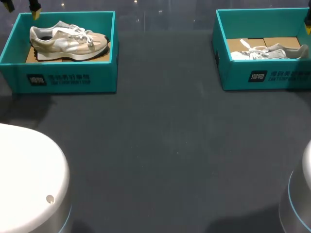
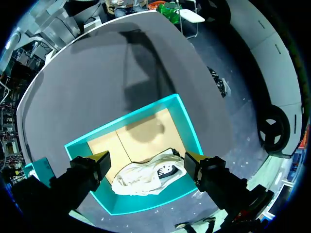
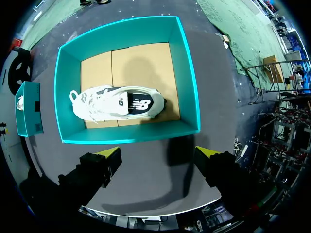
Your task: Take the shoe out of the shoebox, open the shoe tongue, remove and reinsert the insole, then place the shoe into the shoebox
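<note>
Currently left shoebox [image 1: 73, 80] holds beige shoe [image 1: 68, 43], right shoebox [image 1: 272, 77] white shoe [image 1: 269, 51].

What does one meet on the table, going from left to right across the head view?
The left teal shoebox with a beige shoe inside → bare dark table → the right teal shoebox with a white shoe inside.

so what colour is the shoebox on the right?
The shoebox is teal, brown cardboard floor inside. Clearest in right wrist view.

Dark table [image 1: 165, 145], left shoebox [image 1: 73, 80], right shoebox [image 1: 272, 77]
</note>
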Controlling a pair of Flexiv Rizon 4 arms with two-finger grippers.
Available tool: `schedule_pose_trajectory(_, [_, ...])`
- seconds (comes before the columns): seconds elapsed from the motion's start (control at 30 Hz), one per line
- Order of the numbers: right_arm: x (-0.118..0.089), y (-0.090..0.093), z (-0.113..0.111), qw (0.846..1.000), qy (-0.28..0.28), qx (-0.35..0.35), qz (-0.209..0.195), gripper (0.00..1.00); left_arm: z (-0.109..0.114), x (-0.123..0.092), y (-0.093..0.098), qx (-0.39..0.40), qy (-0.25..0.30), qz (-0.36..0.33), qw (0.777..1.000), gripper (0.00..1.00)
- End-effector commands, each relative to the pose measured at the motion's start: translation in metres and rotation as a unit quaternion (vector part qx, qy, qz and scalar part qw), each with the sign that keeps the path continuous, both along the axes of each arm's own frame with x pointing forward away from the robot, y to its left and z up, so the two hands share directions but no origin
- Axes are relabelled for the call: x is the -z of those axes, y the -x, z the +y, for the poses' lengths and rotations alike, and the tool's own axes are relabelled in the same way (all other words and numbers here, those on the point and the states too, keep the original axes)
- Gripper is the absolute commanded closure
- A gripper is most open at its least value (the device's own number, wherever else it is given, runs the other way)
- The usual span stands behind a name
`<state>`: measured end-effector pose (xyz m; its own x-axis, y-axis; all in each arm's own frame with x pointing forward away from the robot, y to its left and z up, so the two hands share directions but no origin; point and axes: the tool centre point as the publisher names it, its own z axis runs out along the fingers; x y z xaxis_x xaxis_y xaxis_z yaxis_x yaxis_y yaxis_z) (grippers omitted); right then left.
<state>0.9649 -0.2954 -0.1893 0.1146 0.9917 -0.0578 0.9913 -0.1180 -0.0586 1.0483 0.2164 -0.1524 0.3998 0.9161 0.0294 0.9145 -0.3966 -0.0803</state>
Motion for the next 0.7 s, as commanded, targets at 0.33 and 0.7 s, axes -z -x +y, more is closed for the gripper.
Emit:
schedule_pose_trajectory(0.33, [0.000,0.000,0.000,1.000,0.000,0.000,0.000,0.00,0.025,0.021,-0.056,-0.082,-0.055,0.000,0.995,0.00])
schedule_pose_trajectory(0.7, [0.000,0.000,0.000,1.000,0.000,0.000,0.000,0.00,0.037,0.030,-0.070,-0.136,-0.052,-0.008,0.989,0.00])
